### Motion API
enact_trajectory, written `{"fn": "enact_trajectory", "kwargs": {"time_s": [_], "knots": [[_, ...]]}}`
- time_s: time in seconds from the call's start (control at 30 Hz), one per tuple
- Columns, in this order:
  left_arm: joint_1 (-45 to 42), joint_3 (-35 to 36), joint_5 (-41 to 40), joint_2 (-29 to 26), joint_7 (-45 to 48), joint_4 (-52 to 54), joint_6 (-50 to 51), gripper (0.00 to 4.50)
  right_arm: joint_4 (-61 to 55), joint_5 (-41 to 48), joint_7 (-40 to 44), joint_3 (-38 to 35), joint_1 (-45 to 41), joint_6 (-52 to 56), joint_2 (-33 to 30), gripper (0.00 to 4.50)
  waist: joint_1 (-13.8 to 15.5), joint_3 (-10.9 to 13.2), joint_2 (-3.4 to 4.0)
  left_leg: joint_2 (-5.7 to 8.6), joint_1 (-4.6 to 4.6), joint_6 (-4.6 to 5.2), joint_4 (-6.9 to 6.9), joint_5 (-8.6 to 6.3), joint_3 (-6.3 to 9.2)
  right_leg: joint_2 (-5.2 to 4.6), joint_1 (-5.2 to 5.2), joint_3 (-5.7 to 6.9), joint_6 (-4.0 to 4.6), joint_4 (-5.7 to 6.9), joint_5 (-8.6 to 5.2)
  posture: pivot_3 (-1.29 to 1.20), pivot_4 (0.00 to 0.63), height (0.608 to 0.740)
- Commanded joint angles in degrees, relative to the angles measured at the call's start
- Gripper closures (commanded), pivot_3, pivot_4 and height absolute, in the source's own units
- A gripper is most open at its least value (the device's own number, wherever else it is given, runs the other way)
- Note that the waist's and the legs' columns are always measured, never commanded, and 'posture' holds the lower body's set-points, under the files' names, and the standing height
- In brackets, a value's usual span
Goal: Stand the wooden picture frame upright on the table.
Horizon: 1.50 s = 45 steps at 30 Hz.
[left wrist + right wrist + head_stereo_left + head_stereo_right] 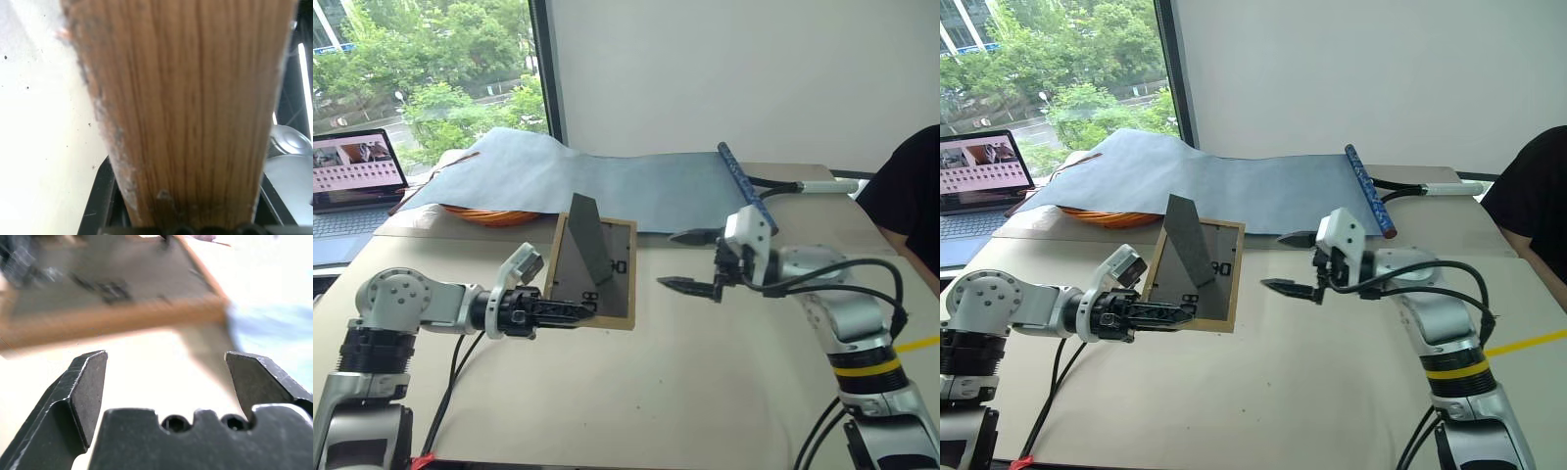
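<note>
The counter [636,411] is a broad, flat slab with a matte beige top, smooth and hard enough to let a light thing slide. Behind it, on a farther surface, a soft blue-grey cloth [636,186] lies draped in loose folds over a coil of orange cable; a laptop [352,181] sits open at the far left, and a person's dark sleeve [911,186] shows at the right edge.

The wooden picture frame [607,284] is near the middle of the counter, held tilted with its dark grey-brown back toward the camera and its fold-out stand [588,245] swung out as a stiff, flat wedge. The border is pale wood with a plain straight grain, as the left wrist view shows close up. It looks light and rigid, probably with a breakable pane in front, so it likely wants a firm pinch on the wooden edge rather than on the thin stand, and a gentle set-down, since the bottom edge could skid on the smooth top.

The left claw [570,311] is pinching the frame's lower left edge between its black fingers. The right claw [690,260] hangs just right of the frame, apart from it, its pointed jaws spread wide and empty.
</note>
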<state>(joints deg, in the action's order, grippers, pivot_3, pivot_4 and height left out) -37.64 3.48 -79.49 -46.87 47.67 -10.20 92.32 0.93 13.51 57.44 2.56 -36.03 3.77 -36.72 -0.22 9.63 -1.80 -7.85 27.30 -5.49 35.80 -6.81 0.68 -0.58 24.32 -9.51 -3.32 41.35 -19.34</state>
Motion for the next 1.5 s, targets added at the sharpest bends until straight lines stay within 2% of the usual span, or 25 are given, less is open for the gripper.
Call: {"fn": "enact_trajectory", "kwargs": {"time_s": [0.03, 0.07, 0.17, 0.23, 0.4, 0.53, 0.63, 0.8, 0.87, 1.13, 1.17, 1.23, 1.33, 1.4, 1.5], "knots": [[-1.4, 0.7, -0.2, 0.1, 3.4, -0.8, 0.2, 3.27, 5.9, -14.6, -8.4, 0.6, -0.8, -27.3, -1.7, 0.06, 0.0, 0.0, 0.00, 0.00, 0.00, 0.00, -0.01, 0.00, 0.00, 0.00, -0.01, 0.00, 0.01, -0.02, 0.01, 0.00, 0.150, 0.673], [-1.5, 0.3, 0.2, 0.5, 3.8, -0.9, 0.2, 3.27, 8.1, -20.8, -13.3, 1.6, -1.1, -35.4, -1.8, 0.06, 0.0, 0.0, 0.01, 0.00, 0.00, 0.00, -0.02, 0.00, 0.00, 0.00, -0.01, 0.00, 0.03, -0.03, 0.02, 0.00, 0.150, 0.673], [-2.2, -0.7, 1.1, 2.0, 4.6, -1.2, 0.2, 3.27, 12.0, -35.3, -26.3, 4.1, -2.6, -50.6, 0.1, 0.06, -0.2, 0.0, 0.02, 0.00, 0.00, 0.01, -0.03, 0.00, 0.00, 0.00, 0.00, 0.00, 0.04, -0.07, 0.02, 0.00, 0.150, 0.673], [-2.5, -1.3, 1.1, 2.8, 4.9, -1.3, 0.2, 3.27, 13.5, -44.7, -34.2, 6.5, -3.7, -55.6, 1.7, 0.06, -0.6, 0.0, 0.02, 0.00, 0.00, 0.01, -0.03, 0.00, 0.00, 0.00, 0.00, 0.00, 0.05, -0.05, 0.03, 0.00, 0.150, 0.673], [-2.2, -2.4, 0.6, 3.7, 5.2, 0.1, 0.2, 3.27, 17.6, -55.9, -48.3, 9.4, -6.9, -59.2, 5.2, 0.06, -0.6, 0.0, 0.00, 0.00, 0.00, 0.00, 0.07, 0.01, 0.01, 0.00, 0.01, 0.00, 0.08, 0.21, 0.04, 0.00, 0.150, 0.673], [-2.0, -2.6, -0.5, 3.7, 4.6, 1.0, 0.2, 3.27, 19.5, -58.3, -53.8, 10.5, -9.0, -59.8, 6.0, 0.06, -0.5, 0.0, -0.01, 0.00, 0.00, -0.03, 0.19, 0.02, 0.04, 0.00, 0.00, 0.01, 0.08, 0.41, 0.04, 0.00, 0.150, 0.673], [-2.1, -2.8, -1.1, 3.3, 4.4, 1.2, 0.2, 3.27, 21.1, -56.6, -54.4, 11.2, -9.7, -60.6, 5.8, 0.77, -0.5, 0.0, -0.01, 0.00, 0.00, -0.03, 0.31, 0.03, 0.11, 0.00, -0.04, 0.07, 0.08, 0.52, 0.03, 0.00, 0.150, 0.673], [-2.2, -3.2, -1.6, 2.9, 4.0, 1.3, 0.2, 3.27, 21.4, -53.8, -53.8, 12.0, -10.1, -61.1, 5.7, 2.55, -0.6, 0.0, -0.02, 0.02, 0.00, -0.03, 0.43, 0.03, 0.20, 0.00, -0.06, 0.13, 0.09, 0.68, 0.03, 0.00, 0.150, 0.673], [-2.1, -2.7, 0.1, 3.1, 3.4, 2.6, 0.1, 3.27, 21.2, -53.2, -53.5, 12.3, -10.0, -61.2, 5.7, 3.05, -0.6, 0.0, -0.02, 0.02, 0.00, -0.03, 0.45, 0.03, 0.24, 0.00, -0.08, 0.17, 0.09, 0.69, 0.02, 0.00, 0.150, 0.673], [2.6, 1.2, 3.8, 0.8, 6.3, 11.2, -3.8, 3.27, 22.6, -51.6, -52.7, 12.6, -9.9, -61.3, 5.0, 3.12, -0.7, 0.0, -0.02, 0.03, 0.02, -0.03, 0.46, 0.03, 0.39, 0.00, -0.13, 0.32, 0.12, 0.71, 0.01, 0.00, 0.150, 0.673], [3.3, 1.6, 3.8, 0.0, 7.4, 12.1, -3.9, 2.26, 22.8, -51.4, -52.6, 12.6, -9.9, -61.4, 5.0, 3.13, -0.7, 0.1, -0.07, 0.03, 0.02, -0.03, 0.47, 0.03, 0.43, 0.00, -0.14, 0.35, 0.12, 0.71, 0.01, 0.00, 0.150, 0.673], [4.4, 3.2, 4.1, -1.7, 8.5, 12.6, -4.5, 1.73, 23.3, -50.9, -52.4, 12.8, -10.1, -61.5, 4.6, 3.21, -0.8, 0.1, -0.09, 0.03, 0.05, -0.06, 0.48, 0.04, 0.54, 0.01, -0.17, 0.46, 0.15, 0.71, 0.00, 0.00, 0.150, 0.673], [7.1, 11.1, 5.9, -4.2, 8.2, 12.5, -10.6, 0.50, 25.5, -47.5, -50.7, 12.4, -10.4, -61.0, 3.4, 3.25, -0.7, 0.2, -0.04, 0.04, 0.06, -0.07, 0.50, 0.05, 0.59, 0.00, -0.20, 0.50, 0.16, 0.71, 0.00, 0.00, 0.150, 0.673], [8.7, 15.8, 8.7, -4.5, 5.9, 13.7, -16.0, 0.00, 26.6, -44.7, -48.8, 12.3, -10.3, -60.6, 2.4, 3.25, -0.7, 0.2, -0.04, 0.04, 0.08, -0.07, 0.51, 0.05, 0.66, 0.00, -0.20, 0.58, 0.20, 0.73, -0.02, 0.00, 0.150, 0.673], [13.4, 25.2, 11.4, -3.1, 2.8, 16.1, -24.6, 0.00, 27.5, -27.4, -35.7, 12.2, -8.4, -52.9, 2.5, 3.25, -0.7, 0.2, -0.04, 0.04, 0.10, -0.07, 0.54, 0.05, 0.69, 0.00, -0.23, 0.61, 0.20, 0.72, -0.02, 0.00, 0.150, 0.673]]}}
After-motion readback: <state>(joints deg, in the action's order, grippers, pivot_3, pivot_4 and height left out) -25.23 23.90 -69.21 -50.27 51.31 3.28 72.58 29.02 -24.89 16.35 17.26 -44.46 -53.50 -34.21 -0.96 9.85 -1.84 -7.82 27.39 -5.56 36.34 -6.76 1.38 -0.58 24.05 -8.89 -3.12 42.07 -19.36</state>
